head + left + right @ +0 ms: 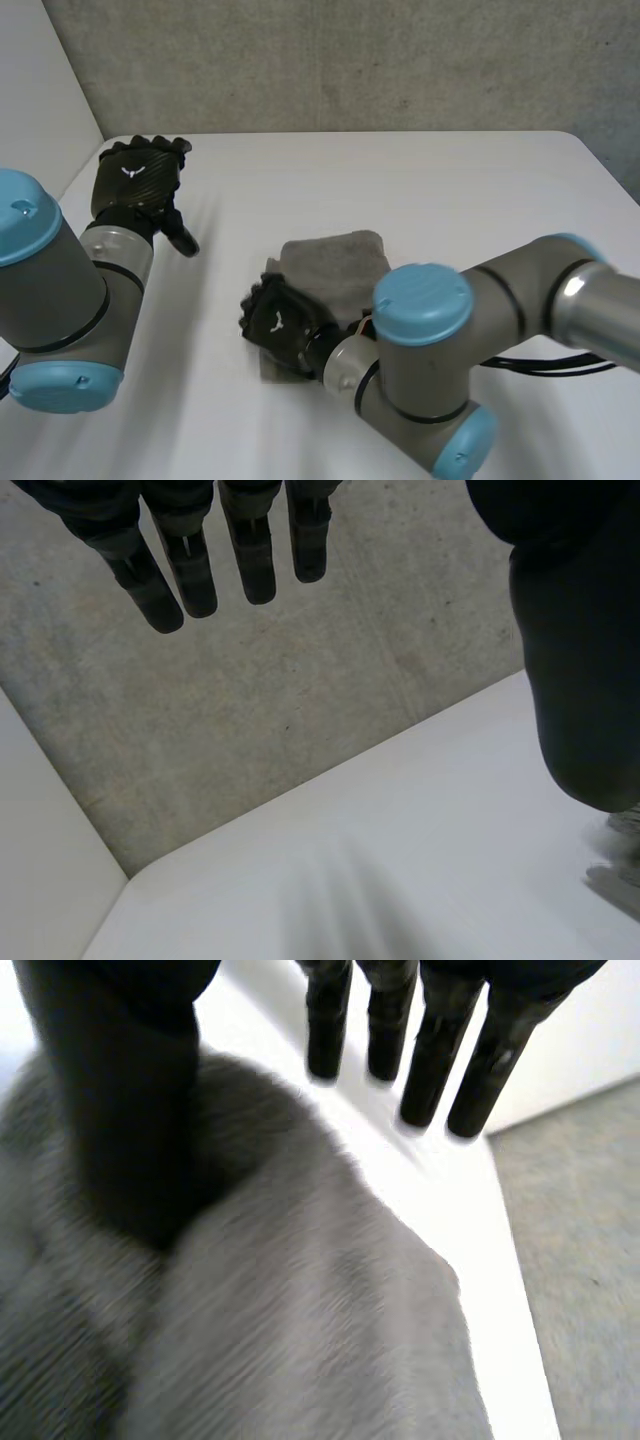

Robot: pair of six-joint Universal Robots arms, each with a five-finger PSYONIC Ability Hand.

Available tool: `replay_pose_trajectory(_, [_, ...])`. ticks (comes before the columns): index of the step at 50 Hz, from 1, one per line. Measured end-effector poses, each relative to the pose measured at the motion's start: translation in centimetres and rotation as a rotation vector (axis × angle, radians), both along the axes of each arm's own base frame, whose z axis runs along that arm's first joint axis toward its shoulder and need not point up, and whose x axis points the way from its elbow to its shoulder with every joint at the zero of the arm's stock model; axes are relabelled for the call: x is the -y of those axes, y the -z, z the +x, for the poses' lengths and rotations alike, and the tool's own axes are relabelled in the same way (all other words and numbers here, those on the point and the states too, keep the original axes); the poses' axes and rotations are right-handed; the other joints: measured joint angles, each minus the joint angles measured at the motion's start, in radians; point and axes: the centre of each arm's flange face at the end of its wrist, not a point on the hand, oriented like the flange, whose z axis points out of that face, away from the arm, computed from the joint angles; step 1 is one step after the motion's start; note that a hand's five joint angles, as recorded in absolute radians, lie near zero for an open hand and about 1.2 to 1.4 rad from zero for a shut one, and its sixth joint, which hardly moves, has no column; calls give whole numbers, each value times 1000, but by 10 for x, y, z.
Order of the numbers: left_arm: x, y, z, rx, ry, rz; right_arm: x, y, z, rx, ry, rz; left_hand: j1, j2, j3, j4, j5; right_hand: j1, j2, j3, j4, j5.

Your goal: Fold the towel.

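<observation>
While the open, empty left hand [140,175] sits far upper left, the right hand [275,322], fingers straight, rests on the lower-left edge of the towel [335,265].

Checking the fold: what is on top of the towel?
The right hand sits over the grey towel's left edge, fingers straight, thumb against the cloth. The towel under its palm is hidden.

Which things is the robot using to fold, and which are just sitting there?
For the job: grey towel; right hand, open over the towel's edge; left hand, open, away from the towel.
Just there: white table; concrete wall behind it.
</observation>
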Motion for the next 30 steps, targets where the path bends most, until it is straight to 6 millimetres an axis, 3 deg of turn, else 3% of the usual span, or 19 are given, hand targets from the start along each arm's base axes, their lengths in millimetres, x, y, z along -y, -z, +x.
replay_pose_trajectory(5, [-2, 0, -10, -15, 57, -5, 7, -39, -26, 178, 130, 156, 0, 0, 0, 0, 0, -79, -55, -80, -70, -75])
replay_pose_trajectory(11, [-11, 5, -29, -62, 166, 16, 23, -56, -59, 306, 277, 297, 0, 0, 0, 0, 0, -81, -55, -81, -70, -75])
replay_pose_trajectory(20, [-27, 33, -62, -111, 285, 116, 53, -48, -94, 347, 472, 469, 0, 0, 0, 0, 0, -83, -55, -81, -70, -75])
replay_pose_trajectory(30, [-45, 84, -87, -56, 352, 236, 81, -19, -95, 329, 556, 577, 0, 0, 0, 0, 0, -83, -55, -80, -70, -75])
